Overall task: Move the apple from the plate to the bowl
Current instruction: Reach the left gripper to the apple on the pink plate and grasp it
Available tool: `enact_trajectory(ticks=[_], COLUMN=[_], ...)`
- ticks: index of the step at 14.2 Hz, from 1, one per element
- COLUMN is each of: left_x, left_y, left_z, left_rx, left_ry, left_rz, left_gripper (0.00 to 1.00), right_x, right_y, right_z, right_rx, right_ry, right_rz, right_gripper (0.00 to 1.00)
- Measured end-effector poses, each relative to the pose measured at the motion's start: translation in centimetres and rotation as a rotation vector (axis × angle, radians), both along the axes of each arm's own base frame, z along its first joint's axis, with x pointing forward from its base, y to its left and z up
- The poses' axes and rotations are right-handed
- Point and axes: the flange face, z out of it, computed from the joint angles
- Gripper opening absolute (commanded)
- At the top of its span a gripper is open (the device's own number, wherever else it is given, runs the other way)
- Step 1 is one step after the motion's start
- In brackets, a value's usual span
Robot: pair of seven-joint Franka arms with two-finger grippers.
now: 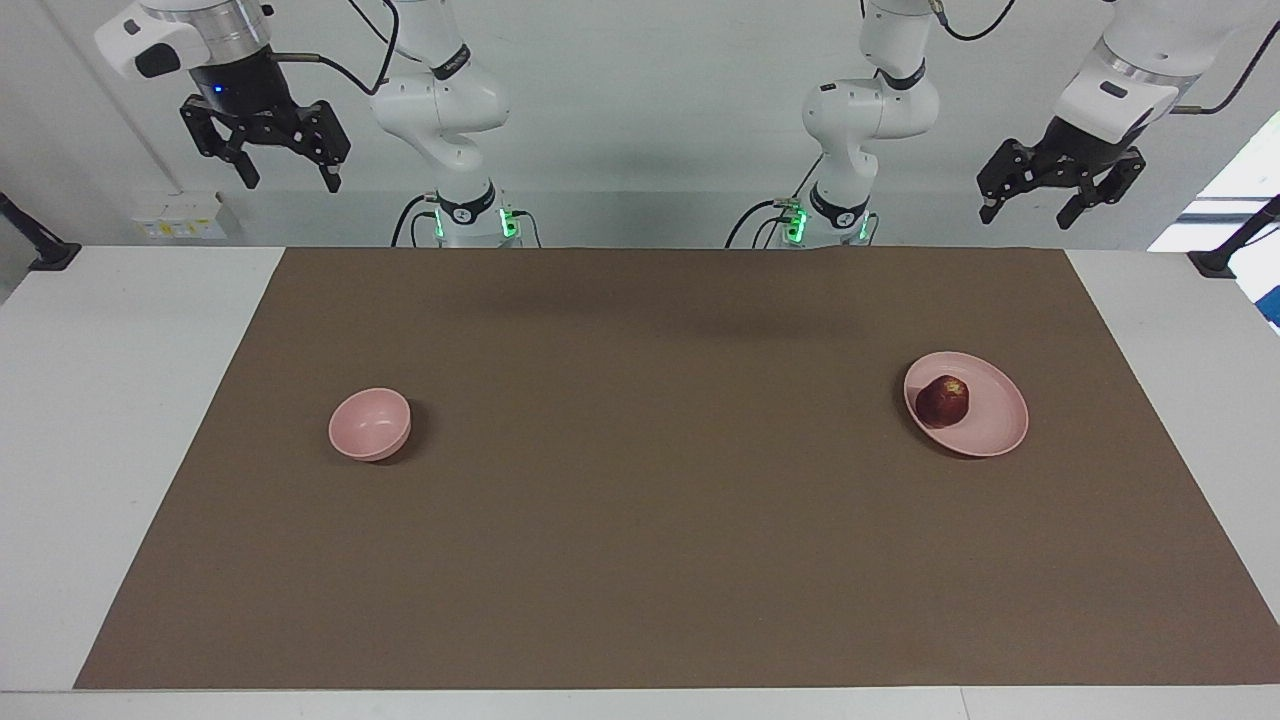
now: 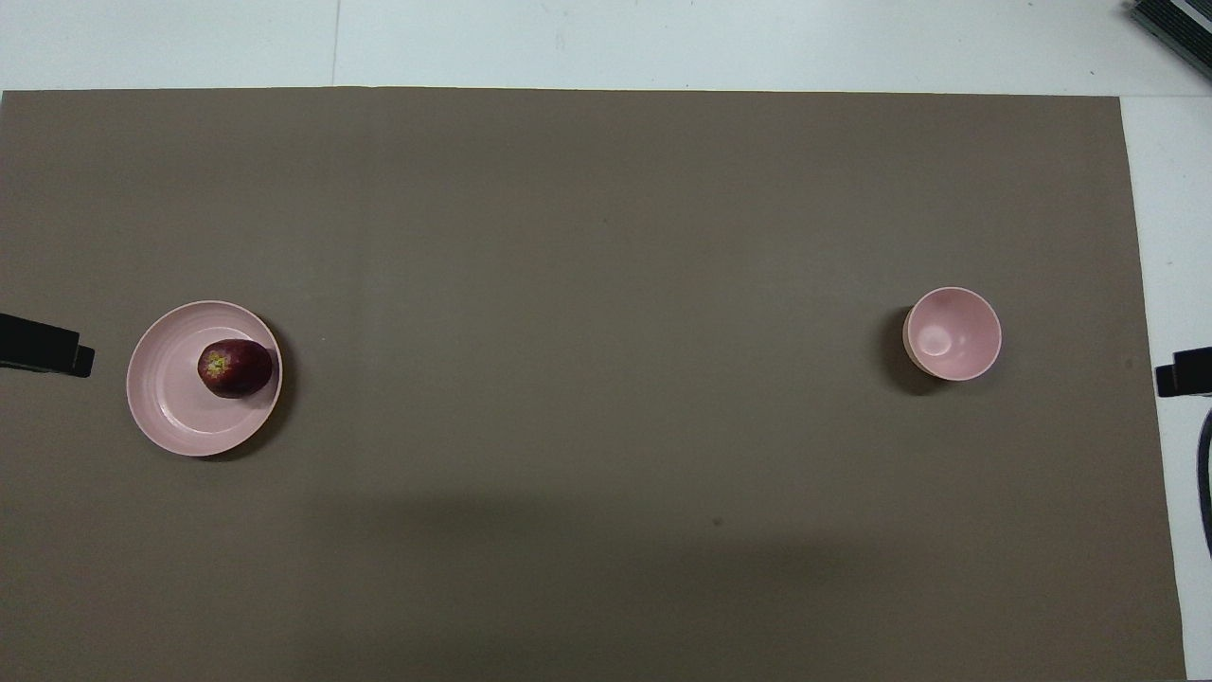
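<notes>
The apple (image 1: 943,399) lies on the pink plate (image 1: 990,430) at the left arm's end of the brown mat (image 1: 640,560), well apart from the empty pink bowl (image 1: 369,424). Both the left gripper (image 1: 1034,204) and the right gripper (image 1: 286,177) hang high with jaws wide open, holding nothing. The left one should probably descend straight over the apple and close across its round middle so it cannot roll toward the plate's rim.

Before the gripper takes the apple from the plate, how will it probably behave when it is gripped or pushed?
The apple is round and lies on its side, stem end sideways, so a push would probably make it roll. The plate has only a low rim, which may not stop it. Its skin looks smooth and shiny, so it might slip in a loose grip.
</notes>
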Motion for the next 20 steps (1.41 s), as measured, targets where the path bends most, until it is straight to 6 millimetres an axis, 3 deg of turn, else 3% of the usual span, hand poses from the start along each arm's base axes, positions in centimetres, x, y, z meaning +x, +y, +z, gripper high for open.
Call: enact_trajectory(ticks=[4,11,20], left_x=[1.0,2.8,2.7], left_y=[0.0,0.6,3.1], left_z=[-3.2,-15.2,-26.3], left_rx=[0.000,-0.002,-0.001], left_ry=[0.001,-0.049,-0.108], left_rz=[0.002,0.019,0.026], left_gripper=[1.00,1.00,1.00], right_x=[-0.2,-0.4,-1.0], right_y=[0.2,0.8,-0.3], right_z=[0.3,0.6,0.9], right_rx=[0.001,0.028,0.054], right_ry=[-0.007,-0.014,-0.006], right_rz=[0.004,0.015,-0.002], right_gripper=[1.00,1.00,1.00])
